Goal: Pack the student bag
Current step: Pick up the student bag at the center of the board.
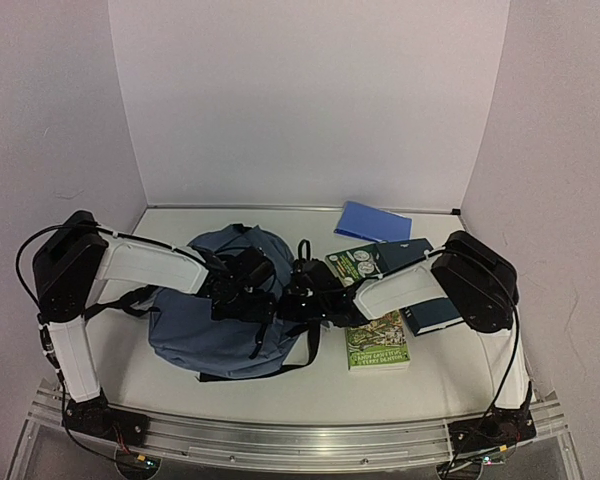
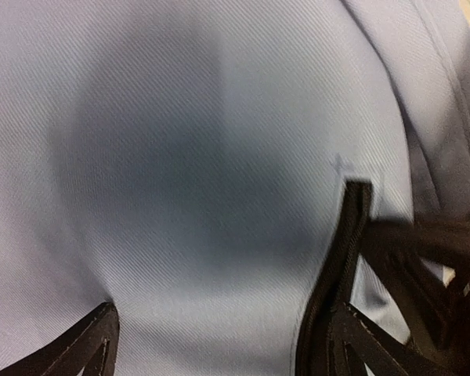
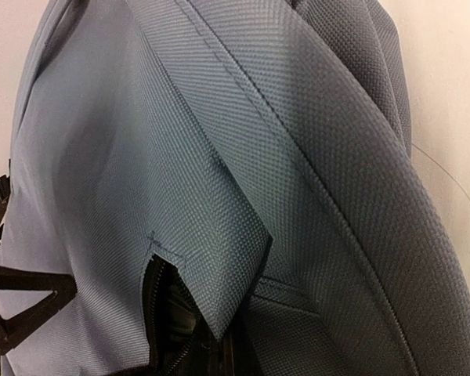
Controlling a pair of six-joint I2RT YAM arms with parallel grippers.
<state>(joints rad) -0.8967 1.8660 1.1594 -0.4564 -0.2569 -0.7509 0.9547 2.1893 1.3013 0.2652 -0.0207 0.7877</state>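
White walls (image 1: pixel 300 100), pale table (image 1: pixel 280 385), slate-blue student bag (image 1: pixel 195 325), left gripper (image 2: pixel 229 313) spread, right gripper (image 1: pixel 302 297) closed

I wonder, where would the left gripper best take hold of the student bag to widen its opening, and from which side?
Probably the black zipper edge of the student bag, where it stands up as a thin ridge; the panel beside it is smooth, with nothing to pinch. Come from above with the open left gripper, shifted sideways so its jaws straddle that ridge.
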